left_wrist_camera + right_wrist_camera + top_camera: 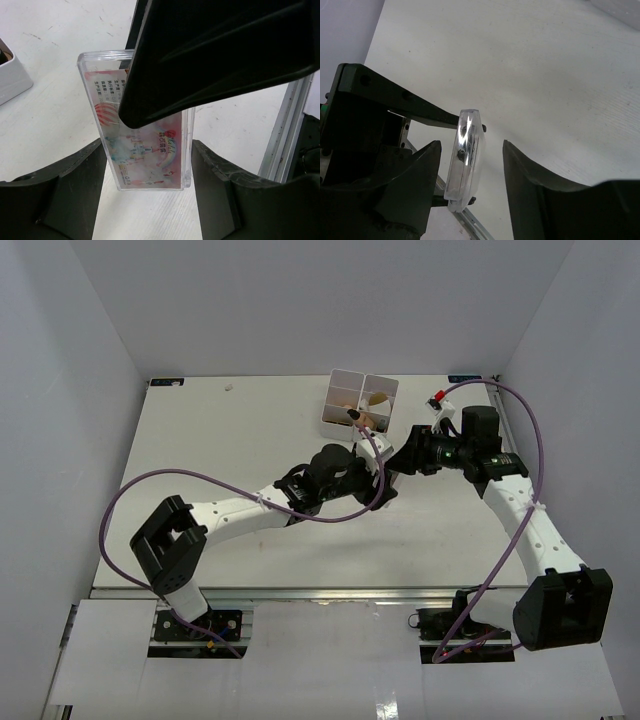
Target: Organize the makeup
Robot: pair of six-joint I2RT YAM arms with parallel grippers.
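Enclosing white table [220, 450], pale grey walls [300, 300].

a white compartment box [333, 422] stands at the upper middle of the white table [220, 450] (pale walls rise around it); a metal rail [330, 592] lines the table's lower edge.

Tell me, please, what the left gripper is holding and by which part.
The left gripper holds the pink flat packet by its long edges, near one end. The right gripper straddles its flat faces, a gap showing on one side.
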